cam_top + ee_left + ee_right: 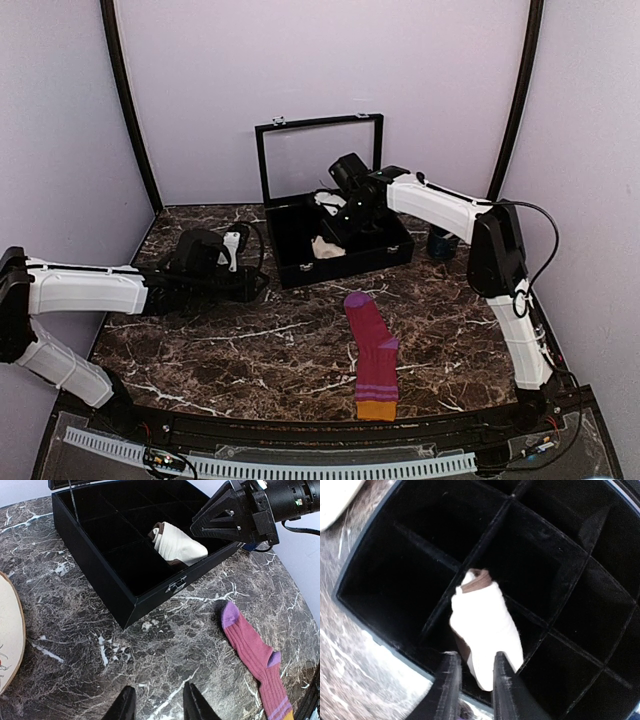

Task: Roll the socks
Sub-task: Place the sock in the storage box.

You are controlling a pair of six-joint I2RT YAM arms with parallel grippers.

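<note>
Socks lie well apart from above: the cream bundled fabric sock with brown bands (pixel 326 247) sits inside the black compartmented box (pixel 300 268) by the dark marble table's (pixel 220 350) far edge. The flat magenta-purple striped sock with orange cuff (pixel 372 350) reaches the near edge, right of centre.

From the left wrist, the left gripper (pixel 159 687) stands parted over bare marble, away from both.

From the right wrist, the right gripper (pixel 475 656) is narrowly parted above the cream sock's end, not clamping it.
</note>
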